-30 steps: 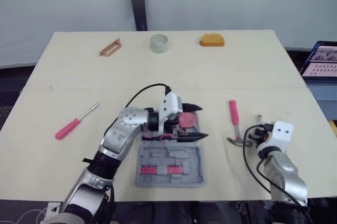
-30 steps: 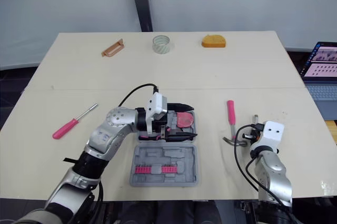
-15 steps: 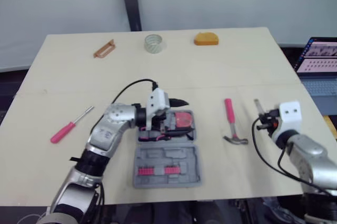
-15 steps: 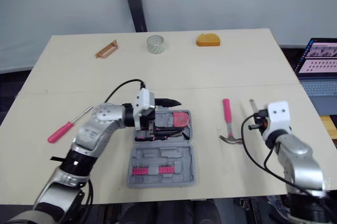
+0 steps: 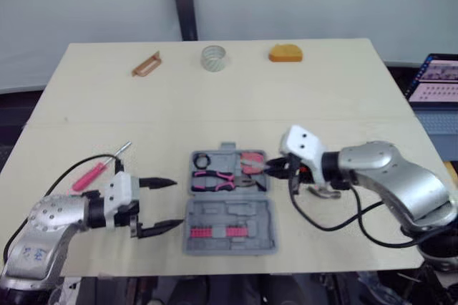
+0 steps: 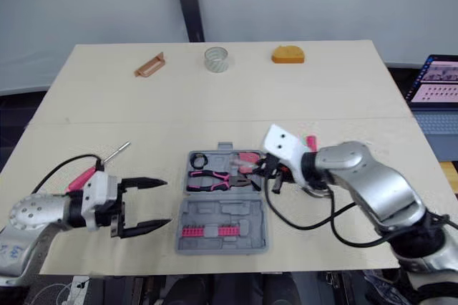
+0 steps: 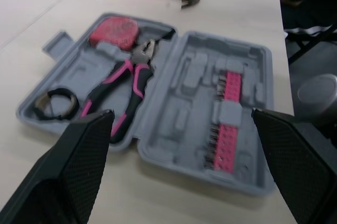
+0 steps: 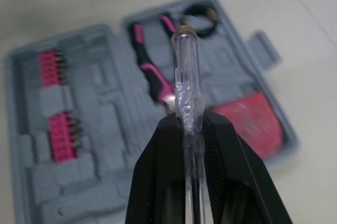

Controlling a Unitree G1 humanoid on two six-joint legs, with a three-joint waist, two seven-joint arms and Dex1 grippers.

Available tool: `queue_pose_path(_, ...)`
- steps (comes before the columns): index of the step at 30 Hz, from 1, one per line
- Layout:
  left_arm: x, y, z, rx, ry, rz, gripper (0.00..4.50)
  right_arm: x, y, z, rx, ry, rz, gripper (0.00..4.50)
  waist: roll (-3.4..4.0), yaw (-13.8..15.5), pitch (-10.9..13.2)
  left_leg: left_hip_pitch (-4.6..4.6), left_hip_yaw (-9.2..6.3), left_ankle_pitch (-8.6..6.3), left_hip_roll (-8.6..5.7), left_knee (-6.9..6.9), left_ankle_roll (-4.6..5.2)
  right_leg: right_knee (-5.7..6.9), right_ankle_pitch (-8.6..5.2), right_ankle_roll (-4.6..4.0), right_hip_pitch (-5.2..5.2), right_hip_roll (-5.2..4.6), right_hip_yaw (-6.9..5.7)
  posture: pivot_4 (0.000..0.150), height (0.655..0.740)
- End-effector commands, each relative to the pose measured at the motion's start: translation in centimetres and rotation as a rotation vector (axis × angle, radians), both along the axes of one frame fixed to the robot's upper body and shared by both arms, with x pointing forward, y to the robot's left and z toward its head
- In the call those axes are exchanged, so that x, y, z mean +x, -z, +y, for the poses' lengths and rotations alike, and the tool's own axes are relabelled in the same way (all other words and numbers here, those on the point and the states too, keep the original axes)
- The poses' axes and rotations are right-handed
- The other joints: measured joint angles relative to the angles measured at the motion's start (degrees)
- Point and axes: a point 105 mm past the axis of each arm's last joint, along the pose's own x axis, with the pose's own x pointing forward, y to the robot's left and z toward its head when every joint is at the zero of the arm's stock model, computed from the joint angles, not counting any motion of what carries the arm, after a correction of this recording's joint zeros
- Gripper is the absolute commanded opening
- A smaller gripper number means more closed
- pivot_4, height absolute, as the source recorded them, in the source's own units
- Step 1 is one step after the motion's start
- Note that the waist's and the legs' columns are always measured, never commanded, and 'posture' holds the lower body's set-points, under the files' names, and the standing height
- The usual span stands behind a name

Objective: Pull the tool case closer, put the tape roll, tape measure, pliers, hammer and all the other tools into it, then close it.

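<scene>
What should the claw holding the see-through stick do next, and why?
Probably lower the clear plastic-handled tool into a free slot of the open grey plastic case and let go: the right claw is shut on it at the case's edge, where pink-handled pliers already lie.

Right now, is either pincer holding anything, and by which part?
The right pincer grips a clear-handled screwdriver by its transparent handle, brass-capped end sticking out. The left pincer is open and empty.
</scene>
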Motion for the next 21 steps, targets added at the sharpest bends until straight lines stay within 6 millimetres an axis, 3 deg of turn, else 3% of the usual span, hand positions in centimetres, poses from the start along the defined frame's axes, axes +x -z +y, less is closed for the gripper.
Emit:
queue_pose_path(1, -1.1, -0.6, 0.8, 0.007, -0.053, -0.055, 4.5, -0.8, 1.0, 1.7, -0.058, -0.091, -0.014, 0.01, -0.03, 0.1, 0.0, -0.01, -0.01, 0.0, -0.01, 0.02, 0.0, -0.03, 0.0, 0.0, 0.0, -0.01, 0.0, 0.15, 0.74)
queue_pose_path(6, -2.6, -0.2, 1.2, -0.022, -0.14, -0.036, 4.5, -0.9, 3.2, 3.2, -0.122, -0.135, 0.008, 0.01, -0.1, -0.1, 0.0, 0.0, 0.01, 0.0, 0.0, 0.01, 0.0, -0.04, 0.03, -0.04, -0.01, 0.01, 0.02, 0.15, 0.74)
queue_pose_path(12, -3.4, -0.4, 1.4, -0.119, -0.26, -0.014, 4.5, -1.2, 3.9, 5.3, -0.137, -0.175, 0.023, 0.01, -0.09, -0.3, 0.0, 0.01, 0.03, 0.0, 0.02, -0.02, 0.0, -0.04, 0.03, -0.04, -0.03, 0.02, 0.03, 0.15, 0.74)
queue_pose_path(21, -4.3, 0.5, 1.2, -0.142, -0.298, -0.013, 4.5, -1.4, 4.6, 7.4, -0.146, -0.213, 0.021, 0.01, -0.11, -0.2, 0.0, 0.01, 0.05, 0.0, 0.01, -0.04, 0.0, -0.09, 0.03, -0.05, -0.08, 0.02, 0.04, 0.15, 0.74)
